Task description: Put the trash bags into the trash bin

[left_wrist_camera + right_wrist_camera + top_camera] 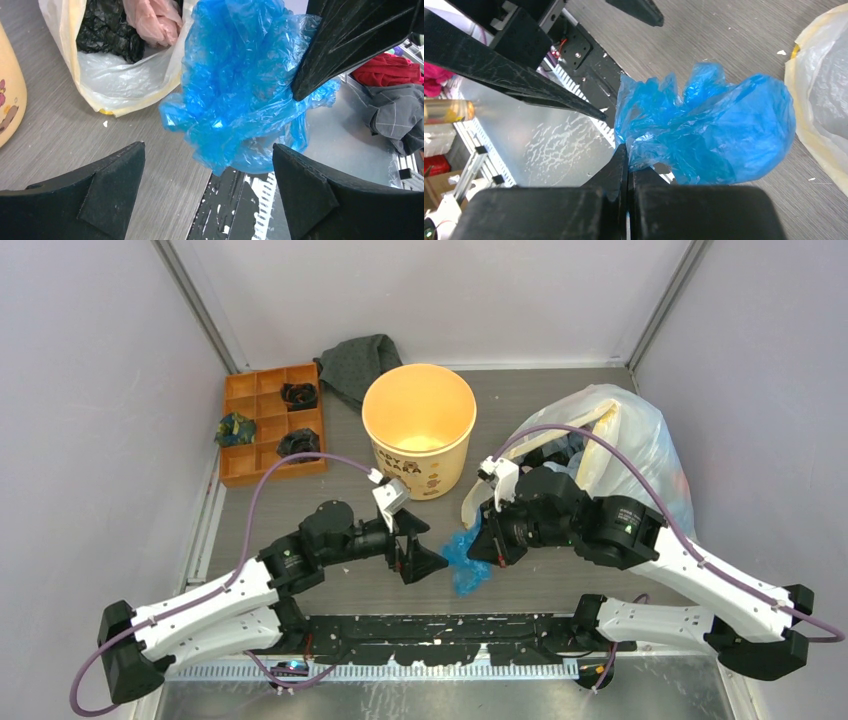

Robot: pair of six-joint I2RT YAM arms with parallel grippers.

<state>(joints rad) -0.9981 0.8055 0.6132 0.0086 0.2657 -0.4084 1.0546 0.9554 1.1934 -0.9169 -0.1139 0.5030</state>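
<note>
The whitish sack with yellow patches [612,435] is the bulkiest thing on the counter [560,585]. It slumps along the right edge with its mouth turned toward the middle, dark and pink bags showing inside. Next in size is the trash bin [418,428], upright and open-mouthed in the middle toward the far edge, and it looks empty from above. The orange compartment tray [268,430] sits in the far-left corner, well out of my way. The trash bag [466,558], a crumpled light-blue bunch, is at the middle of the near edge, between my two grippers and just beside the sack's mouth. My right gripper [626,156] has its fingers pressed together on a fold at the bag's edge, so most of the plastic hangs free beyond them. I cannot tell whether its underside touches the counter. My left gripper [418,552] is spread wide, facing the bunch from the left and clear of it. I judge the pick done and my left gripper about to take hold too. The next move calls for closing my left gripper on the bag and parting my right fingers, before any carry over the bin's rim. The loose plastic could snag the rim.
</note>
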